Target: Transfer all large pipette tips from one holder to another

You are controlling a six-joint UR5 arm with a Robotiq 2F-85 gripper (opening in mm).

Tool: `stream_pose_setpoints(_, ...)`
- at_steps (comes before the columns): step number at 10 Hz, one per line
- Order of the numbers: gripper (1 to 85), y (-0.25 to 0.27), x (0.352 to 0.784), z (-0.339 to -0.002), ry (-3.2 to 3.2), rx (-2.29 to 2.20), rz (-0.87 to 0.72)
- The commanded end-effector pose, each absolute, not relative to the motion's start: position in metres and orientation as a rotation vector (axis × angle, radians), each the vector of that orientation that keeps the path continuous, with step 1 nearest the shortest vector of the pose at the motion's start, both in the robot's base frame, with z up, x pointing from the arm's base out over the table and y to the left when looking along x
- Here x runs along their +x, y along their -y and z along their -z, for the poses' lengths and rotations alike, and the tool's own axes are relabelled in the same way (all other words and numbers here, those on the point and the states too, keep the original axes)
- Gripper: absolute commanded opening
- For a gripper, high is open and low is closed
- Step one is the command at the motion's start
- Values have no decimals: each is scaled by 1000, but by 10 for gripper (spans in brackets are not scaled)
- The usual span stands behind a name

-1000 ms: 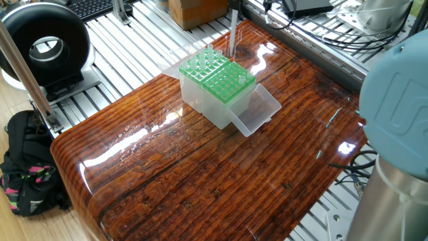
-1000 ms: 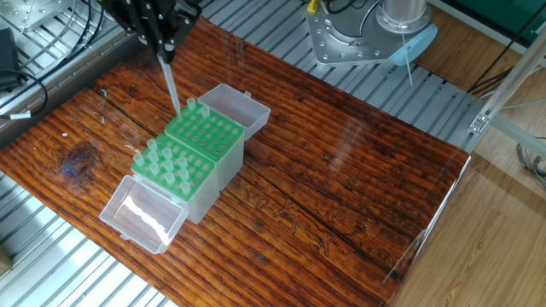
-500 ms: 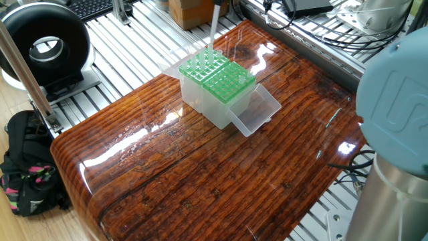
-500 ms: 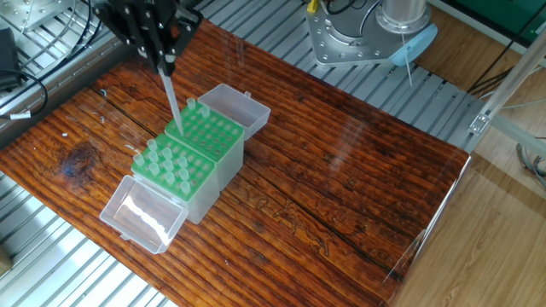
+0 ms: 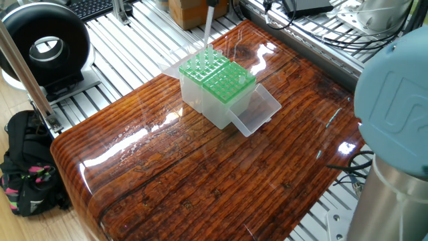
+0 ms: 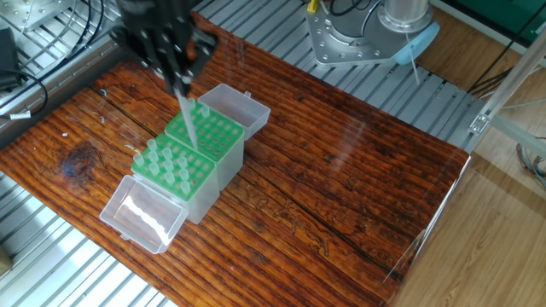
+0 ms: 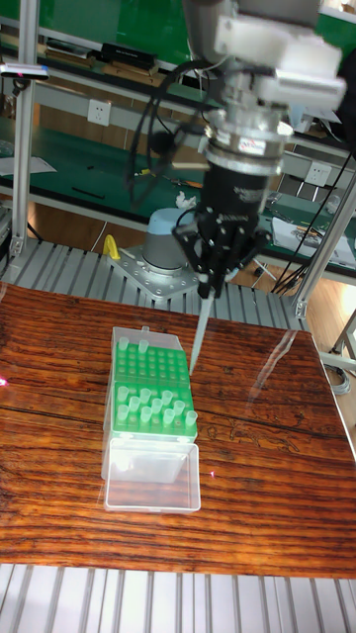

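One large pipette tip [image 7: 198, 336] is held clamped in the gripper [image 7: 208, 287], point downward and close to upright, with the fingers [image 6: 175, 72] closed on its wide upper end. In the tall fixed view the carried tip hangs above the far half of the green rack [image 7: 148, 388], its point not yet seated in any hole; in the other fixed view it is seen slanting over the same rack [image 6: 194, 145], and whether the point already touches the green plate cannot be told. The two holders are set touching, side by side, as one green-topped block near the far-left part of the worktop [image 6: 358, 196], with a clear lid hinged open at each end [image 6: 143, 215]. A cluster of tips [image 7: 153, 406] stands in the near half as the tall view shows it; only a few tips [image 7: 133, 346] are seen standing in the far half, along its back edge. The step in hand is judged to be the placing of a carried tip into the receiving half, with the task at a late stage, since most tips are already moved. For the next move, the point must be lined up over a free hole, lowered straight, and released only once seated; a slanted approach could catch on the plate.
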State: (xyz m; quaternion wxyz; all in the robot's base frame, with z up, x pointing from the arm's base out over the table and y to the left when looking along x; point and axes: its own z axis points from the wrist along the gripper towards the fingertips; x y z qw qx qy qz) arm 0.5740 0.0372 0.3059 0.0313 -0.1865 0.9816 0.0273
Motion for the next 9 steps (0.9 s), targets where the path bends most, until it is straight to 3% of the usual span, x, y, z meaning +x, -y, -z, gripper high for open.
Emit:
stream_pose_setpoints(1,140,-55,569,-285,-3008,-581,-49)
stream_pose_setpoints(9,133,-47,577,-280,-2981,-692,-2)
